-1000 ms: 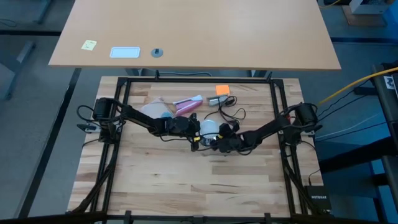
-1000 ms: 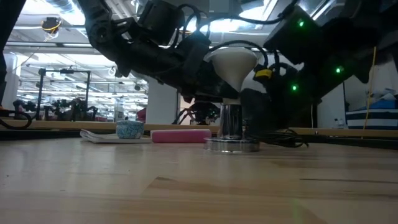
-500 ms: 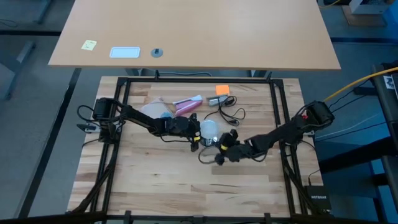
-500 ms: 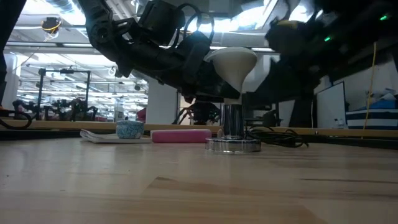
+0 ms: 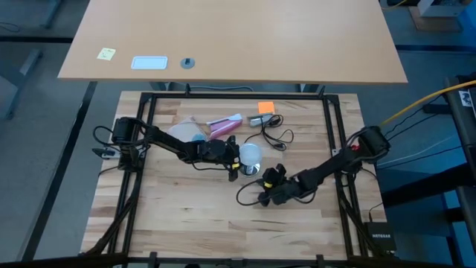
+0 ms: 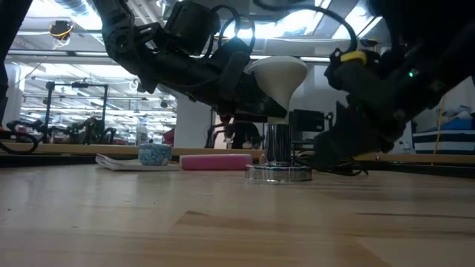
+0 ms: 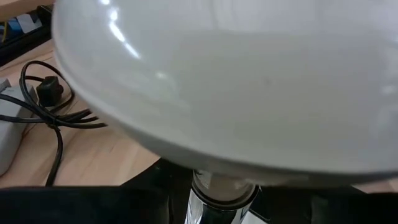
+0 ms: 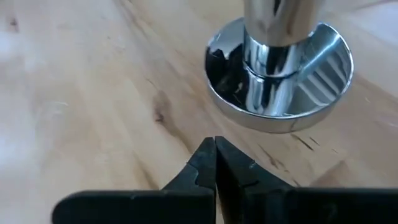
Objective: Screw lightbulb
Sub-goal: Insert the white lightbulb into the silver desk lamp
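The frosted-white lightbulb [image 6: 280, 74] stands upright, its narrow end in the chrome socket [image 6: 277, 152], whose round foot [image 8: 280, 81] rests on the wooden table. My left gripper [image 5: 239, 158] reaches in from the table's left and is shut on the lightbulb [image 7: 236, 81] below its globe. My right gripper [image 8: 215, 149] is shut and holds nothing. It hovers just above the wood, on the near side of the socket's foot [image 5: 262, 195]. My left gripper pinches the lightbulb's narrow neck [image 7: 224, 185] just above the socket, one dark finger [image 7: 81, 205] on each side. The fingers come nearly level from the table's left, tipped slightly down. The bulb stands upright with its lower end in the socket.
A thin black cord [image 5: 275, 136] runs from the socket toward the far side, and a loop of my right gripper's own cable is beside that gripper. A pink-and-white tube [image 5: 223, 125], a small patterned cup [image 6: 154, 154] and an orange block [image 5: 266, 108] lie at the far side.
My right gripper has drawn away from the bulb and socket toward the table's near edge, swinging its wrist round as it went, and has stayed shut. The left gripper, the bulb and the socket have kept still.
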Action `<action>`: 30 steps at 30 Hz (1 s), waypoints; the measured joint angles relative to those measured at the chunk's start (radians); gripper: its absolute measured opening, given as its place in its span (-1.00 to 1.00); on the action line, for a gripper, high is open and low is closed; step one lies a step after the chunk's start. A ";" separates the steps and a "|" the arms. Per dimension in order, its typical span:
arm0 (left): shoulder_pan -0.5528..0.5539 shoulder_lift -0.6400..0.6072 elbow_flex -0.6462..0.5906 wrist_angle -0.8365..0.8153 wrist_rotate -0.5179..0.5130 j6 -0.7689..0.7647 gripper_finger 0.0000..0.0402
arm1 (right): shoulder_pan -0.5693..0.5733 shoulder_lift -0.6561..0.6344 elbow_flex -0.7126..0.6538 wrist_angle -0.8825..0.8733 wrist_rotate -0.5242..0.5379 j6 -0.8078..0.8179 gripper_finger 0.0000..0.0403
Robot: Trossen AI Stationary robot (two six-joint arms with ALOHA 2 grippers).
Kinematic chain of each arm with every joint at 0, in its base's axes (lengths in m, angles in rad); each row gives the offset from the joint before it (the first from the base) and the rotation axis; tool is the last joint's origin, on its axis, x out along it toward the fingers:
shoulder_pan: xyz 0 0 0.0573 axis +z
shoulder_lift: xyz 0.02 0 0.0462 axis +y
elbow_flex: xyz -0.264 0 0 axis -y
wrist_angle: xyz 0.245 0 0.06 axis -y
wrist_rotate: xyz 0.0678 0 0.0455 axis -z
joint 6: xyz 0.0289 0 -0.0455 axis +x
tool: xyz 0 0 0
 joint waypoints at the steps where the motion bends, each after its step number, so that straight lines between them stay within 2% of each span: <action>1: 0.000 0.000 0.000 0.001 0.000 0.000 -0.25 | -0.002 0.009 0.000 0.000 0.004 0.003 -1.00; 7: 0.000 0.000 0.001 -0.001 0.000 -0.004 -0.25 | -0.034 0.035 0.000 -0.006 0.032 0.022 -1.00; 15: 0.001 -0.002 0.001 -0.005 -0.006 -0.005 -0.25 | -0.115 0.046 0.000 -0.029 -0.001 0.014 -1.00; 21: -0.001 -0.003 0.002 -0.013 -0.018 0.000 -0.25 | -0.151 0.048 -0.002 -0.069 0.080 0.014 -1.00; 30: -0.006 -0.003 0.002 -0.013 0.015 -0.005 -0.25 | -0.229 0.048 -0.002 -0.051 0.136 -0.026 -1.00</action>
